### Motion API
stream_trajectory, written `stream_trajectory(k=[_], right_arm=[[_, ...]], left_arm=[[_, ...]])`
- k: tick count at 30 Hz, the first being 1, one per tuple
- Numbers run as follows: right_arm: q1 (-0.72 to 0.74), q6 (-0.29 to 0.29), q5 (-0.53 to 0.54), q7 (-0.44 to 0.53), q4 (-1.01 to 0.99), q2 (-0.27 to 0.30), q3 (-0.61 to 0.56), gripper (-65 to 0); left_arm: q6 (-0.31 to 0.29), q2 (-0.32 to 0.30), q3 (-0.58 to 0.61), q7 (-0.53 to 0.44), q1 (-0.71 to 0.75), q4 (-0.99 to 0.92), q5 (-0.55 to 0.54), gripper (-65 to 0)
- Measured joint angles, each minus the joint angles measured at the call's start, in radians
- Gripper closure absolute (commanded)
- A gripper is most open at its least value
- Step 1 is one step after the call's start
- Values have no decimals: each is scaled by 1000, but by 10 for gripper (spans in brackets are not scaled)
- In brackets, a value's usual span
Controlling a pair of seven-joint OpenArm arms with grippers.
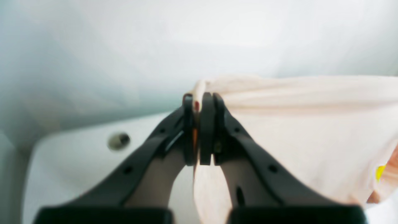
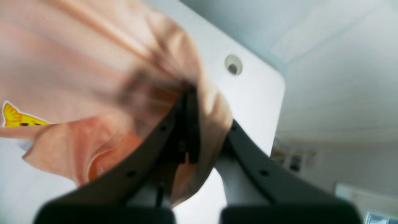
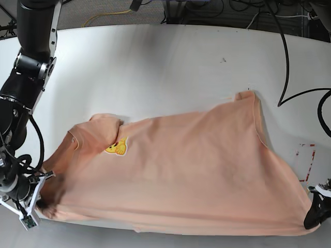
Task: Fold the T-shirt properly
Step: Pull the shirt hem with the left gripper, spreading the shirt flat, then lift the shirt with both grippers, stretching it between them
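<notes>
The peach T-shirt [image 3: 191, 170] is held spread wide over the white table [image 3: 155, 67], with its yellow emblem [image 3: 117, 148] facing up near the left. At the lower left, my right gripper [image 3: 44, 200] is shut on a corner of the cloth. In the right wrist view the right gripper [image 2: 189, 102] pinches bunched fabric of the T-shirt [image 2: 77, 62], emblem [image 2: 17, 119] at the left edge. My left gripper [image 3: 312, 217] is shut on the shirt's lower right corner. Up close, the left gripper [image 1: 200, 104] clamps the hem and the T-shirt [image 1: 311, 124] hangs stretched to the right.
Black cables [image 3: 284, 62] run over the table's back right. Red marks [image 3: 306, 155] are on the tabletop near the right edge. A round hole [image 1: 118, 140] sits in the tabletop near the corner. The table's front edge runs just below the shirt.
</notes>
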Motion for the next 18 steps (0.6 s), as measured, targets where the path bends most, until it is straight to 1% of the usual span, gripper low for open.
stream_trajectory(k=[5, 7, 9, 12, 14, 16, 18], right_arm=[[104, 0, -6, -4, 2, 37, -91, 0], [156, 1, -10, -9, 3, 48, -135, 0], [220, 1, 1, -7, 2, 72, -192, 0], [305, -1, 2, 1, 5, 96, -270, 0], [374, 1, 14, 8, 11, 101, -333, 0], [423, 3, 32, 14, 11, 118, -366, 0], [474, 1, 24, 7, 12, 134, -394, 0]], left_arm=[[-3, -19, 53, 10, -120, -1, -9, 0], [-3, -45, 60, 9, -157, 1, -31, 0], [-9, -78, 60, 8, -210, -4, -64, 0], [-3, -97, 58, 8, -284, -39, -94, 0], [5, -115, 59, 3, -330, -54, -117, 0], [-10, -143, 60, 5, -370, -69, -145, 0], [-11, -159, 58, 7, -411, -92, -149, 0]])
